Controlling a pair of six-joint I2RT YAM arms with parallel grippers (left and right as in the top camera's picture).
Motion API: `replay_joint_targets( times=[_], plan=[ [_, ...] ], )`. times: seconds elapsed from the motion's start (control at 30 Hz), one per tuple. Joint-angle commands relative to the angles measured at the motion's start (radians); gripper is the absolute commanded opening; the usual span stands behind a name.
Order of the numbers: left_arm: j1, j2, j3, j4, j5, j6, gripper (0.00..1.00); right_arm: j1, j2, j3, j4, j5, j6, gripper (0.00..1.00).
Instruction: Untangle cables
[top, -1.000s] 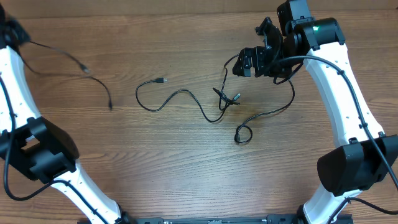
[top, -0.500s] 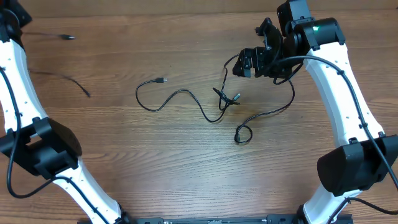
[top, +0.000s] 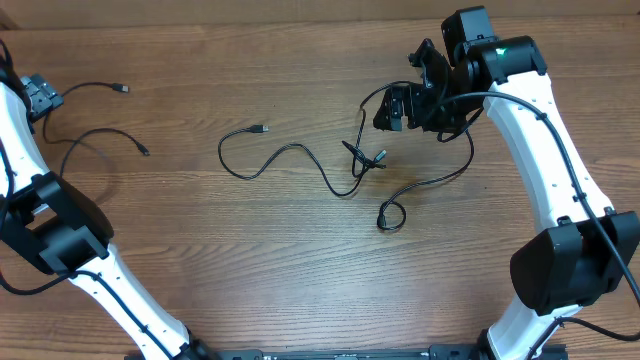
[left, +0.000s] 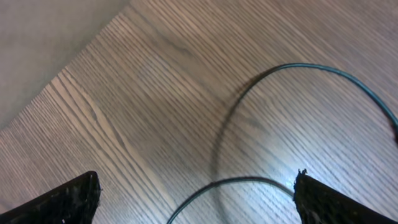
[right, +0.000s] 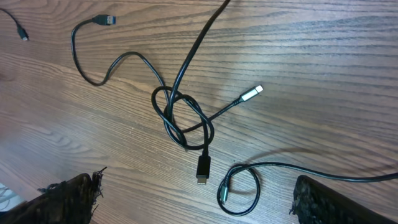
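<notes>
One loose black cable (top: 95, 135) lies at the far left, its plug (top: 122, 89) pointing right. My left gripper (top: 40, 97) hovers just left of it, open and holding nothing; in the left wrist view a strand (left: 249, 180) of that cable arcs on the wood between the spread fingers (left: 68, 199). The other cables meet in a knot (top: 360, 160) at the middle right, with a long strand running left to a plug (top: 262, 130). My right gripper (top: 392, 108) hangs open above the knot (right: 183, 118), silver-tipped plug (right: 252, 93) and small loop (right: 239, 186).
The table is brown wood; its far edge (left: 56, 68) shows near the left gripper. A small end coil (top: 388, 215) of cable lies below the knot. The white arms stand along both sides.
My left gripper has opened and let go of the cable, which now lies on the table at the far left. The left arm came down from the far corner. The right arm barely moved.
</notes>
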Motion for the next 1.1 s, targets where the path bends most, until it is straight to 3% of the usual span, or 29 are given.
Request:
replay_joint_targets(
  times=[0.0,0.1,0.23,0.33,0.57,0.73,0.77,0.83,1.0,1.07],
  plan=[
    [-0.023,-0.084,0.08,-0.013,0.018,0.002,1.0,-0.001,-0.017,0.0,0.006,-0.019,-0.012,1.0],
    [-0.041,-0.155,0.146,-0.016,0.116,-0.025,1.0,-0.001,-0.017,0.0,0.004,-0.019,-0.011,1.0],
    [-0.063,-0.242,0.192,-0.029,0.361,-0.028,0.99,-0.001,-0.017,0.0,0.003,-0.019,-0.011,1.0],
    [-0.088,-0.278,0.192,-0.119,0.479,-0.058,0.99,-0.001,-0.017,0.0,0.003,-0.019,-0.011,1.0],
    [-0.194,-0.231,0.093,-0.542,0.338,-0.061,1.0,-0.001,-0.017,0.0,0.006,-0.019,-0.012,1.0],
    [-0.25,-0.201,-0.117,-0.606,0.121,-0.064,0.91,-0.001,-0.017,0.0,0.005,-0.019,-0.012,1.0],
    [-0.251,-0.201,-0.156,-0.598,0.092,-0.071,0.88,-0.001,-0.017,0.0,0.005,-0.019,-0.012,1.0],
    [-0.24,-0.201,-0.274,-0.554,-0.014,-0.173,0.69,-0.001,-0.017,0.0,0.002,-0.019,-0.012,1.0],
    [-0.179,-0.201,-0.441,-0.431,-0.017,-0.201,0.4,-0.001,-0.017,0.0,0.0,-0.019,-0.012,1.0],
    [-0.149,-0.201,-0.5,-0.395,-0.018,-0.201,0.19,-0.001,-0.017,0.0,0.001,-0.019,-0.012,1.0]
  ],
)
